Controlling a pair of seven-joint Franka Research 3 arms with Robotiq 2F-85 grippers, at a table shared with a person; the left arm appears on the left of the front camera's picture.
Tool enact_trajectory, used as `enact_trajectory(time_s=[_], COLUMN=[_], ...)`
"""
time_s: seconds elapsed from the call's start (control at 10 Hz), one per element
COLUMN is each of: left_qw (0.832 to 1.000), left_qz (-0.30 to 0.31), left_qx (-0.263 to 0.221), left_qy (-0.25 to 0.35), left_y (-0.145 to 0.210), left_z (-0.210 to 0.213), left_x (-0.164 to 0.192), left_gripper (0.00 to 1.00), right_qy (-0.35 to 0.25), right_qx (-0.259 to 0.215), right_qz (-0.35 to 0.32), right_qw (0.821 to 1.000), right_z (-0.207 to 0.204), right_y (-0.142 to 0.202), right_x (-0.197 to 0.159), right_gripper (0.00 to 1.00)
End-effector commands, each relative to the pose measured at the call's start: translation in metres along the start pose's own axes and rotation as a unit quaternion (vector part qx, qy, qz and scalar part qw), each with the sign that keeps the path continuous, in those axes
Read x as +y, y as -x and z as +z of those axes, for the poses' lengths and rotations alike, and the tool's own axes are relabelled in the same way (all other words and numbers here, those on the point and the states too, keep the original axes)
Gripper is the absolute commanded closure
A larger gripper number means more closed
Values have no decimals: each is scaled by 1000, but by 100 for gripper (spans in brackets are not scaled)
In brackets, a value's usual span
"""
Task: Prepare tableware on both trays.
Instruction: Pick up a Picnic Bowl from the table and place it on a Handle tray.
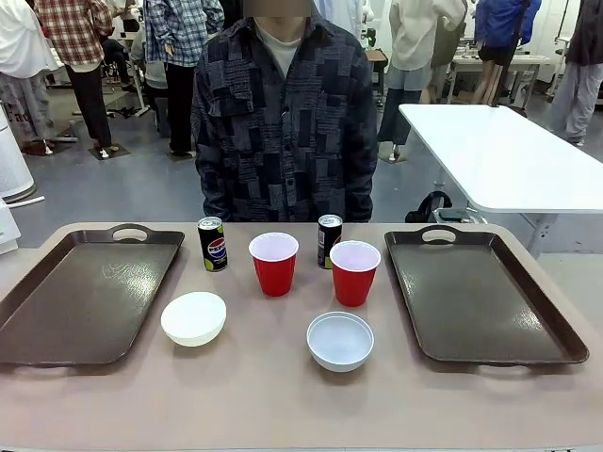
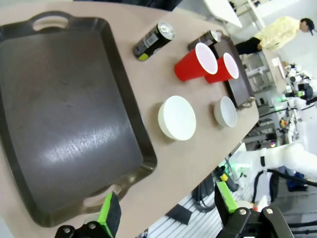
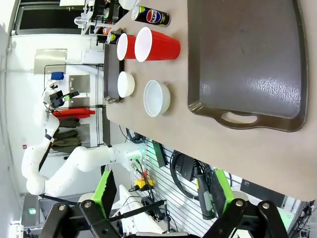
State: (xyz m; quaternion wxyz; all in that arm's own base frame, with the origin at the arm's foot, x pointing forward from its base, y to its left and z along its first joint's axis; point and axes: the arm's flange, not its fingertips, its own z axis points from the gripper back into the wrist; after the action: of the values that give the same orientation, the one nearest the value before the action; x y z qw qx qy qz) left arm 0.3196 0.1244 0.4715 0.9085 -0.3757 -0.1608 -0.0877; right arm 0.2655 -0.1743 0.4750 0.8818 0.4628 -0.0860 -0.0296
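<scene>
Two dark brown trays lie at the table's sides, the left tray (image 1: pixel 85 297) and the right tray (image 1: pixel 480 292), both bare. Between them stand a Pepsi can (image 1: pixel 212 243), a second dark can (image 1: pixel 329 240), two red cups (image 1: pixel 274 263) (image 1: pixel 354 272) and two white bowls (image 1: pixel 194 317) (image 1: pixel 340 340). My left gripper (image 2: pixel 167 208) hangs open off the table's near edge by the left tray, with the bowls (image 2: pixel 177 117) (image 2: pixel 227 111) and cups (image 2: pixel 195 62) beyond. My right gripper (image 3: pixel 163 193) is open, off the table's near edge by the right tray (image 3: pixel 247 54).
A person in a dark patterned shirt (image 1: pixel 283 122) stands at the far edge, hands out of sight. A white table (image 1: pixel 509 155) stands behind on the right. Bare tabletop (image 1: pixel 283 405) runs along the near edge.
</scene>
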Motion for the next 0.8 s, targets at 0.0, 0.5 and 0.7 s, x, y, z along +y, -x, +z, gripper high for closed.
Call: enact_trajectory(time_s=[0.0, 0.5, 0.7], left_qw=[999, 999, 999], left_qz=[-5, -10, -10], left_qx=[-35, -31, -31], left_qy=[-16, -37, -37], left_y=[5, 0, 0], left_z=[-4, 2, 2], left_x=[-4, -4, -4], left_gripper=[0, 0, 0], right_qy=[-14, -5, -5], right_qx=[-10, -4, -4], right_qz=[6, -1, -1], right_qw=[1000, 1000, 1000], right_z=[-2, -1, -1], right_y=[-2, -2, -2], right_x=[1, 2, 2], right_gripper=[0, 0, 0])
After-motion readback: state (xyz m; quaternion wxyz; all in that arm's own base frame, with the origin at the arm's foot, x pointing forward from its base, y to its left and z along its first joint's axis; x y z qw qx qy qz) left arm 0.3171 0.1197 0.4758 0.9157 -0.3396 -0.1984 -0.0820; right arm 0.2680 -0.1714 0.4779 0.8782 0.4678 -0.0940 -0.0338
